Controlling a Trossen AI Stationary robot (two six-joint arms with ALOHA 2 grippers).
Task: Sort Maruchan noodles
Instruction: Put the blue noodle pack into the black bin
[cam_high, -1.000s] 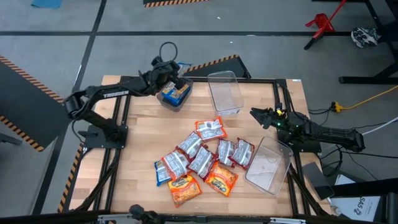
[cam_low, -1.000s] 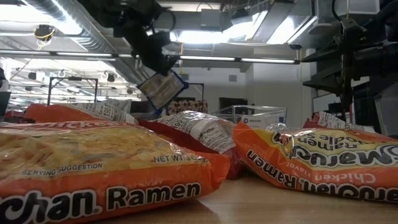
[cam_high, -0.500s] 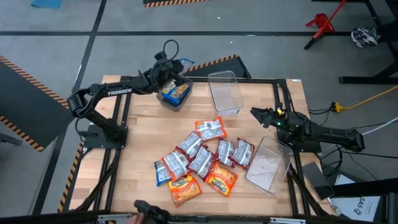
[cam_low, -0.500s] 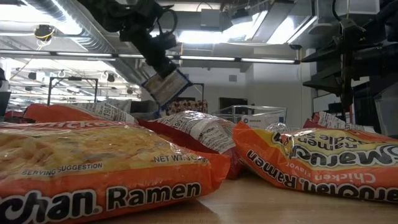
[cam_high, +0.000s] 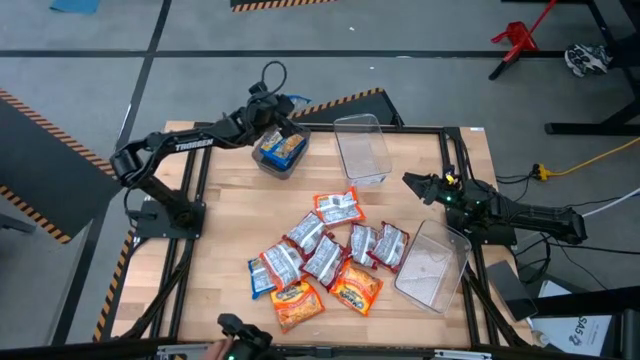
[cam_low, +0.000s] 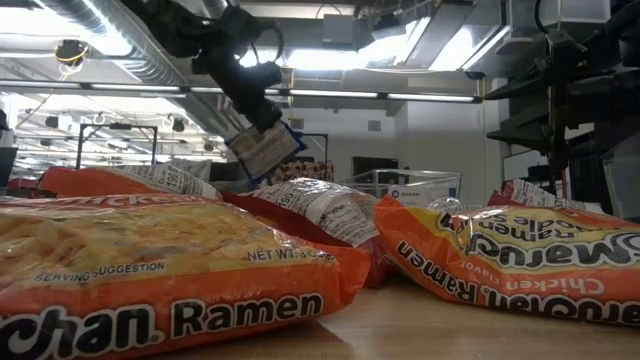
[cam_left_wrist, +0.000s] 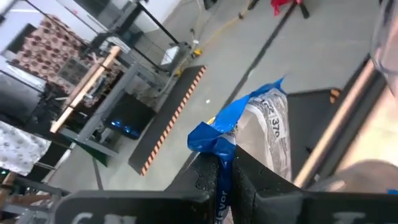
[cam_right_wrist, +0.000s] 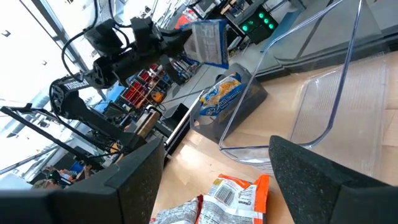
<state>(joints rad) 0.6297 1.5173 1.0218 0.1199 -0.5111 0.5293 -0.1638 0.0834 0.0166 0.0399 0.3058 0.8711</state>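
Observation:
My left gripper is shut on a blue-and-silver noodle packet and hovers over the far side of a small bin that has a blue-and-yellow packet lying in it. The remaining packets, red-and-silver, orange and one blue, lie flat in a loose pile in the middle of the table. My right gripper is open and waits near the right edge, beside the empty clear bins, touching nothing. My left gripper pinches the blue packet by its crimped end seam between the two fingers. The fingers come from above, slanting down. The packet hangs tilted below them, lifted clear of the bin and table.
An empty clear bin stands at the far middle of the table, another lies near the right edge. Orange packets fill the near edge in the low view. Bare wood shows on the table's left side.
My left gripper has moved a little toward the far edge and the table's right, still shut on the blue packet, which has swung with it above the small bin. The pile and my right arm have stayed still.

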